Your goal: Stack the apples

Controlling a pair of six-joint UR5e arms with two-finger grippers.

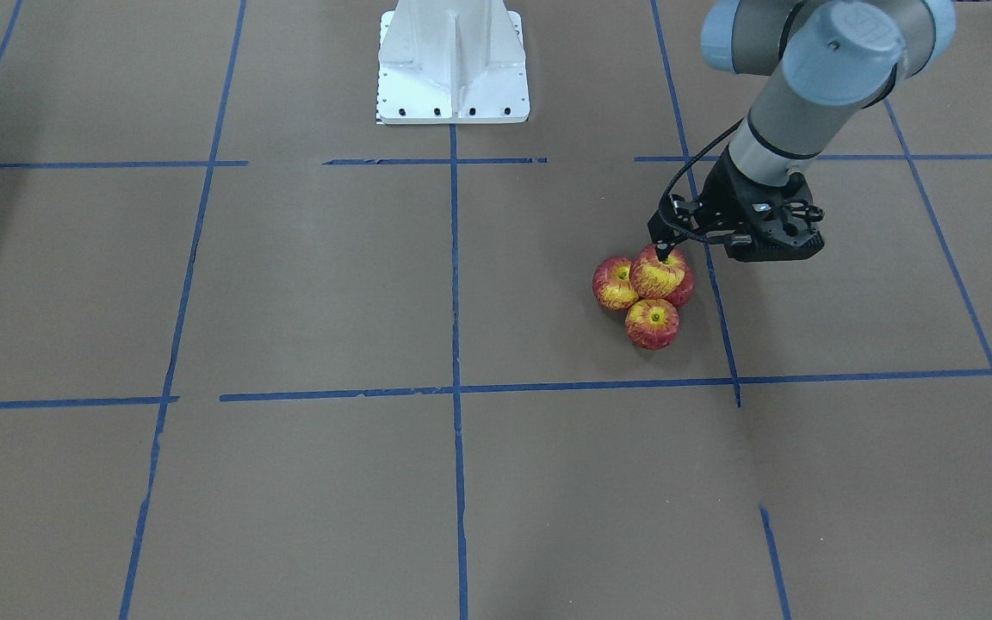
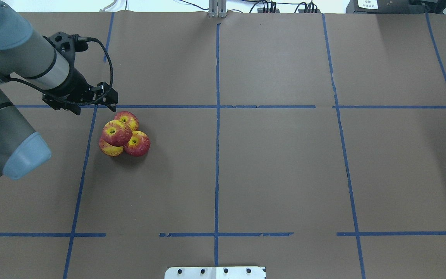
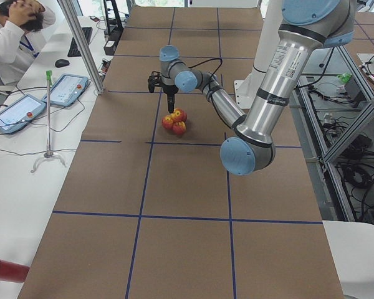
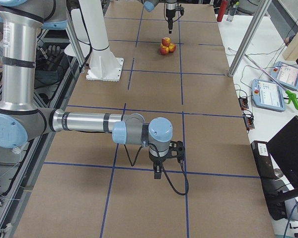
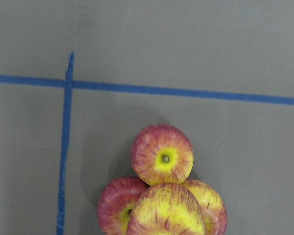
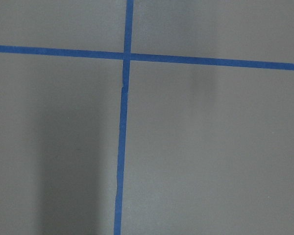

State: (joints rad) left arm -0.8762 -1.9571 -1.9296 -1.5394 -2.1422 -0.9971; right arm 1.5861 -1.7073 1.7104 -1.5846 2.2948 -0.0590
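Four red and yellow apples sit in a pile left of the table's middle. Three lie on the brown paper, touching each other: one, a second and a third. The fourth apple rests on top of them; it also shows in the front view and in the left wrist view. My left gripper hangs just above and behind the pile, fingers open, holding nothing. My right gripper is far from the apples; I cannot tell whether it is open or shut.
Blue tape lines divide the brown paper into squares. The white robot base stands at the table's robot side. Tablets and a person are beyond the table's far edge.
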